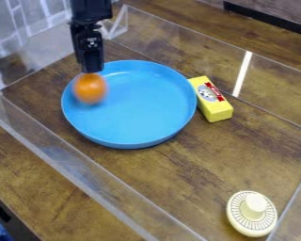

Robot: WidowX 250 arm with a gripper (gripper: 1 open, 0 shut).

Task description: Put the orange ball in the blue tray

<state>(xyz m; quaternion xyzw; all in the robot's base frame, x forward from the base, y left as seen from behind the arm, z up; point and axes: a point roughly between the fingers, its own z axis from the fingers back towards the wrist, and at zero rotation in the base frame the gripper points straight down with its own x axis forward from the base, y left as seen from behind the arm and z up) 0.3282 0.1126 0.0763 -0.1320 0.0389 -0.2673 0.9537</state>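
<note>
Ball (89, 88): small, smooth, orange, inside blue tray (147, 122); fingers (87, 64) above, empty, spread unclear.

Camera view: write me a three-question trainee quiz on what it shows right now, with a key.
1. True or false: the orange ball lies inside the blue tray.
2. What stands just right of the tray?
A. a yellow block
B. a green cup
C. a red spoon
3. Fill in: the gripper hangs above the tray's far-left rim and holds ____.

Key
1. True; the ball sits on the tray's floor near its left side.
2. A; the cream ribbed disc lies apart, at the bottom right of the wooden table.
3. Nothing; the ball lies free below it.
</note>
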